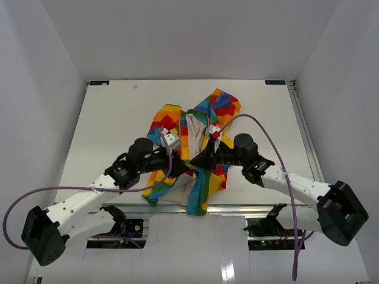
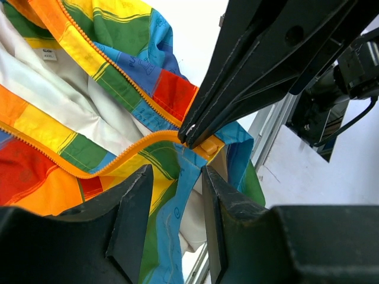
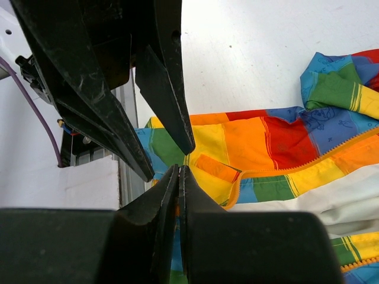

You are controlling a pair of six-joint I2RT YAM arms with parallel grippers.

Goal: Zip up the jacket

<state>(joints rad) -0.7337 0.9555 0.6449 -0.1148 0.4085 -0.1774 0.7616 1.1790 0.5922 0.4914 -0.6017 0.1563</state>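
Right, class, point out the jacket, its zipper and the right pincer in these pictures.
jacket (image 1: pixel 222 109): top external view, on its far patchwork part.
zipper (image 2: pixel 145 142): left wrist view, on the orange teeth near the closed tips.
right pincer (image 3: pixel 179 170): right wrist view, between its shut fingertips.

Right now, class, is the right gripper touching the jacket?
Touching. The left wrist view shows the right gripper shut, its tips pinching the jacket at the end of its yellow zipper.

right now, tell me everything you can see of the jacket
The jacket is soft rainbow patchwork fabric with white lining, lying open and rumpled on the table, hem at the near edge. Its yellow-orange zipper is unzipped. The right gripper pinches it at the zipper's bottom end; the left gripper stands open just beside.
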